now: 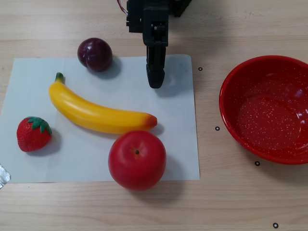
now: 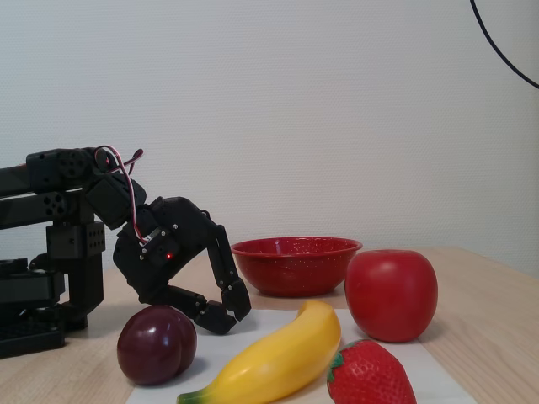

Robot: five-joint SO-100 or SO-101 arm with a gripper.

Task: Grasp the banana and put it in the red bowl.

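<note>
On the paper (image 1: 178, 159), the banana (image 1: 98, 114) lies apart from the fingers (image 1: 155, 72).

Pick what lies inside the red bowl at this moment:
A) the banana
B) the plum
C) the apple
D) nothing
D: in the other view the red bowl shows only its bare speckled bottom, while the banana lies on the white sheet away from it.
</note>
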